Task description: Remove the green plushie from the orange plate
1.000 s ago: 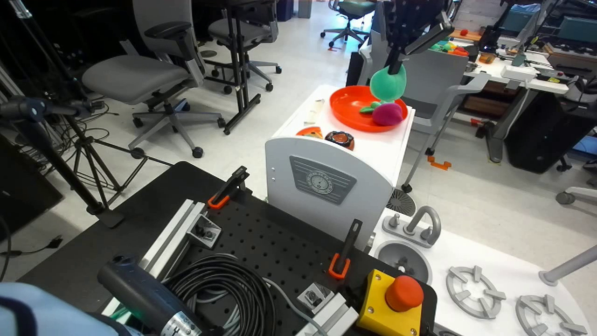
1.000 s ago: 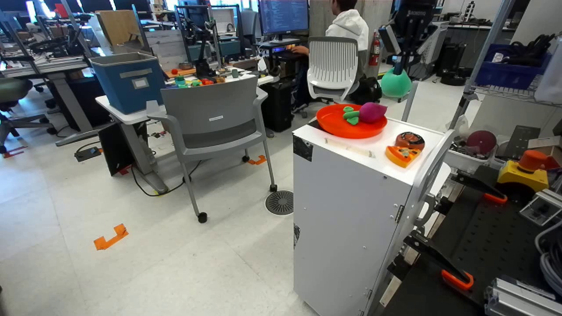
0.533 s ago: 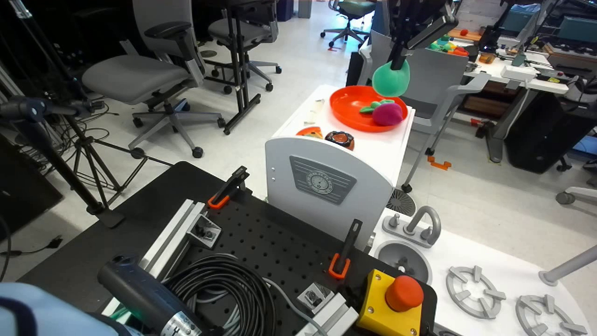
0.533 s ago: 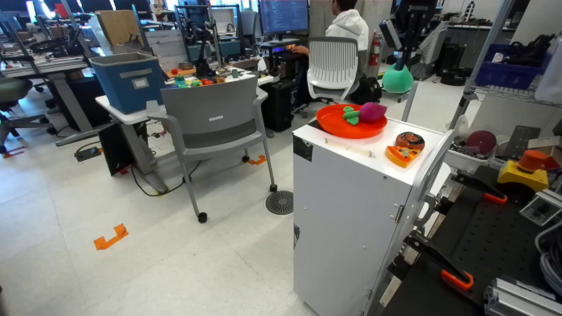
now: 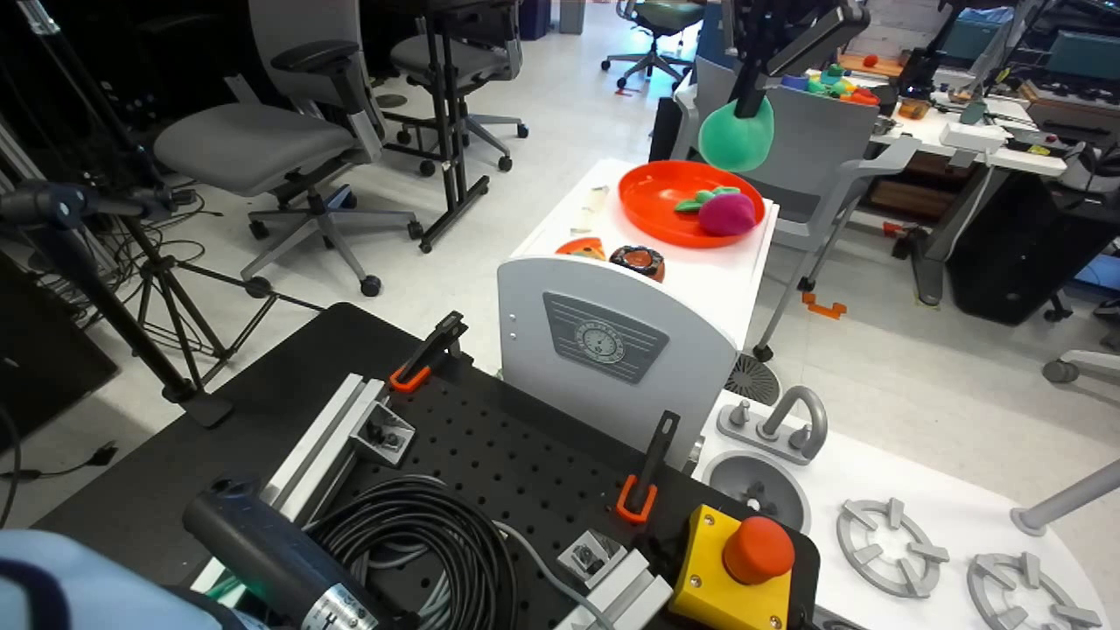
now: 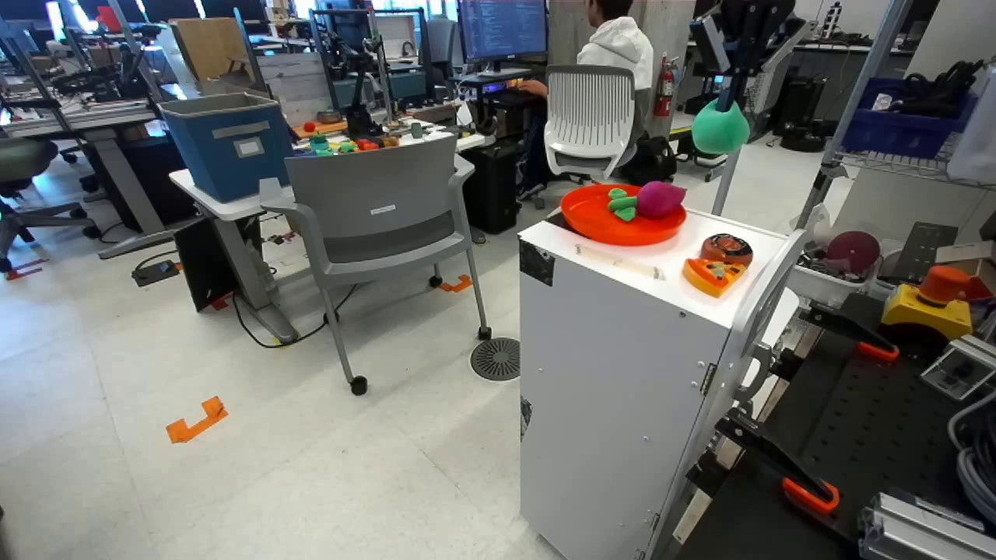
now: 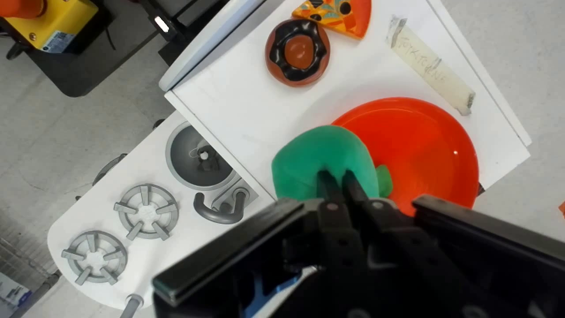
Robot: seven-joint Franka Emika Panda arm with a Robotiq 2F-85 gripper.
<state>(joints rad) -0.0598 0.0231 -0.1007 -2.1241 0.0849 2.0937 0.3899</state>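
Note:
My gripper (image 7: pixel 337 176) is shut on the green plushie (image 7: pixel 315 152); both fingertips press into its soft top. In both exterior views the plushie (image 5: pixel 733 144) (image 6: pixel 720 128) hangs in the air, higher than the orange plate (image 5: pixel 658 197) (image 6: pixel 595 222) and not touching it. On the plate lies a purple toy (image 5: pixel 728 215) (image 6: pixel 660 199) with green leaves. From the wrist, the plushie covers part of the plate (image 7: pixel 435 150) rim and hides the purple toy, leaving one green leaf (image 7: pixel 384 181) visible.
A toy donut (image 7: pixel 297 53) and a pizza slice (image 7: pixel 342 15) share the white cabinet top (image 7: pixel 247 119) with the plate. Lower beside it is a toy counter with a sink (image 7: pixel 198 154) and faucet (image 7: pixel 225 212). A grey chair (image 6: pixel 373 202) stands near the cabinet.
The gripper has risen with the plushie in its grasp and drifted slightly to the right in both exterior views. The plate and purple toy have stayed put.

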